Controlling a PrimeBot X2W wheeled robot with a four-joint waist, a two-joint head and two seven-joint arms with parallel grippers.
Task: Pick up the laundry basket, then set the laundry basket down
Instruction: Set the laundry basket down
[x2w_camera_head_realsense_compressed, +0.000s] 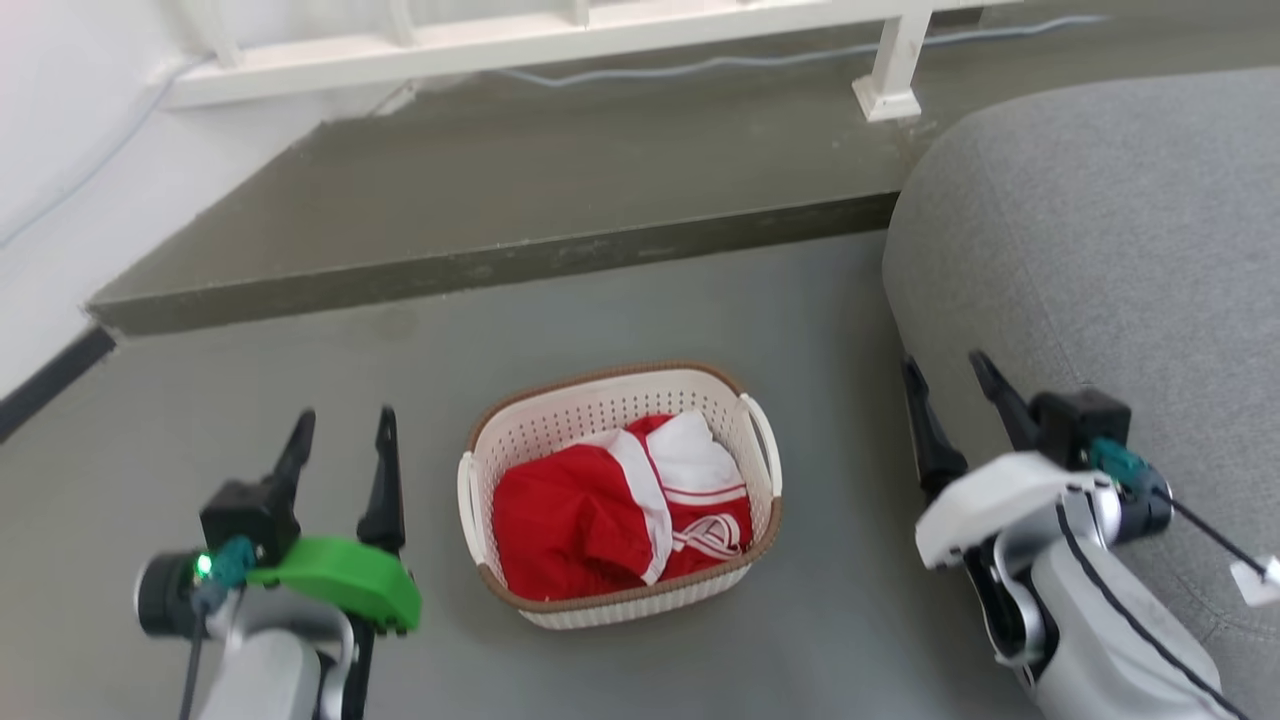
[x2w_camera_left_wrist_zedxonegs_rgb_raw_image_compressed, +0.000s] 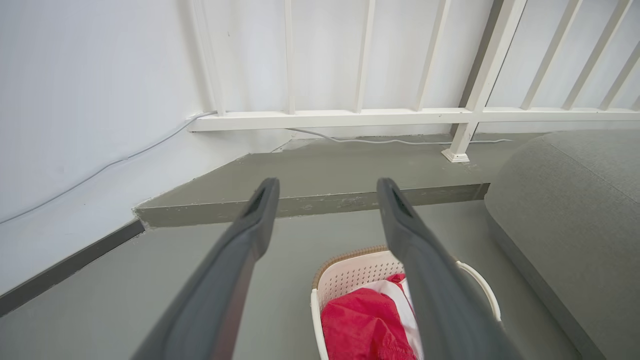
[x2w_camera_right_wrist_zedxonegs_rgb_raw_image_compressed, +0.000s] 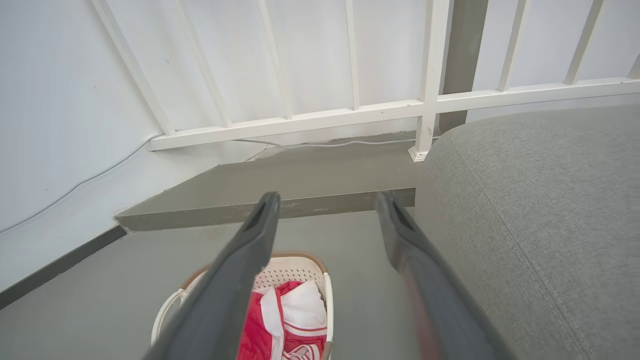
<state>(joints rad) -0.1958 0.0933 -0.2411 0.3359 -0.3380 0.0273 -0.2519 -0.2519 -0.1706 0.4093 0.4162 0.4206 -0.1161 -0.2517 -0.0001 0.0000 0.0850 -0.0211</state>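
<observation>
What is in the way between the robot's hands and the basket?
Nothing visible. The left gripper and the right gripper hang open on either side of the laundry basket, with bare grey floor between each and the basket. The grey sofa is on the right gripper's outer side.

A red-and-white garment (x2w_camera_head_realsense_compressed: 570, 520) hides the floor of the laundry basket (x2w_camera_head_realsense_compressed: 590, 408). The grey sofa (x2w_camera_head_realsense_compressed: 1100, 250) runs off the right edge and the white railing (x2w_camera_head_realsense_compressed: 500, 45) is cropped at the top. From the left wrist, a finger (x2w_camera_left_wrist_zedxonegs_rgb_raw_image_compressed: 430, 285) of the left gripper (x2w_camera_left_wrist_zedxonegs_rgb_raw_image_compressed: 326, 184) covers the laundry basket's sofa side, and the bottom edge cuts off its near end. From the right wrist, a finger (x2w_camera_right_wrist_zedxonegs_rgb_raw_image_compressed: 225, 295) of the right gripper (x2w_camera_right_wrist_zedxonegs_rgb_raw_image_compressed: 327, 196) masks its other side.
</observation>
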